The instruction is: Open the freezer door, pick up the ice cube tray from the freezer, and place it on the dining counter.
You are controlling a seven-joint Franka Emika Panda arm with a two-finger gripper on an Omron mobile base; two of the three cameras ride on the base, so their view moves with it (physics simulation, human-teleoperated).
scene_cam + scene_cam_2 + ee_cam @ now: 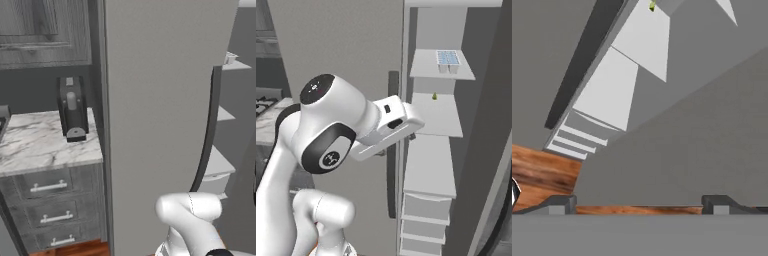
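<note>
Nearest the hand camera, the gripper stands released, its two finger tips spread wide and holding nothing, aimed into the open freezer. Beyond it the freezer door hangs ajar, its dark bar handle running vertically. White shelves step upward inside, above wood flooring. On the top shelf sits the ice cube tray, lying flat. Left of the freezer, a marble worktop carries a black coffee machine.
</note>
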